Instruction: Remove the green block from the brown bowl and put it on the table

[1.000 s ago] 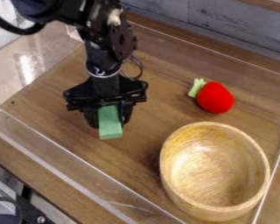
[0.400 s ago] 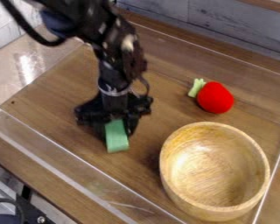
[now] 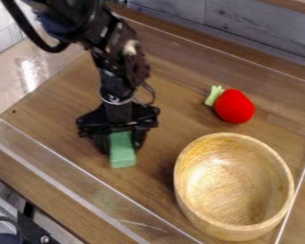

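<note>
The green block (image 3: 122, 151), a light green bar, stands on end between the black fingers of my gripper (image 3: 117, 132), its lower end at or just above the table (image 3: 53, 105). The gripper points straight down and is shut on the block's upper part. The brown bowl (image 3: 234, 215), round and light tan with a thick rim, sits to the right of the gripper, apart from it, with nothing inside.
A red strawberry-like toy with a green top (image 3: 232, 106) lies at the right, behind the bowl. Low clear acrylic walls (image 3: 79, 195) edge the tabletop at the front and left.
The gripper has come down toward the tabletop with the green block still in it. The bowl and the red toy have not moved.
</note>
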Robot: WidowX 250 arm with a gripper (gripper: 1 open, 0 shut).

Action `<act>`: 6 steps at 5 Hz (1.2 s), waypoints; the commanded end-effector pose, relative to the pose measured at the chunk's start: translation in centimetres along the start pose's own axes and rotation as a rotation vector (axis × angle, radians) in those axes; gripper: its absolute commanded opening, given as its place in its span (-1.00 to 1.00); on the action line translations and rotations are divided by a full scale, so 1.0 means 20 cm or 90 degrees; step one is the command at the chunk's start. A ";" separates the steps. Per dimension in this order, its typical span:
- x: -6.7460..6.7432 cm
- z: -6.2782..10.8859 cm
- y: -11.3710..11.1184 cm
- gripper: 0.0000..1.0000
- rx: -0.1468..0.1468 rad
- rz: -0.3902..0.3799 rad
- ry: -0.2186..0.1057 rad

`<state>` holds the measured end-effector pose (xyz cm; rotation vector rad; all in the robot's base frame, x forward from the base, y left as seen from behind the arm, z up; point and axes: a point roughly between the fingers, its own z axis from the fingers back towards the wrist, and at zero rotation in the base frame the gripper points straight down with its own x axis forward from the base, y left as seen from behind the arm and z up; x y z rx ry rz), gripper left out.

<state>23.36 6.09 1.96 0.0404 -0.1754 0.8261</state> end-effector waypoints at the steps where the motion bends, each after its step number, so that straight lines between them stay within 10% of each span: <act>1: 0.06 0.05 -0.02 -1.00 -0.012 0.028 -0.016; 6: 0.07 0.05 0.11 -1.00 -0.010 0.077 -0.003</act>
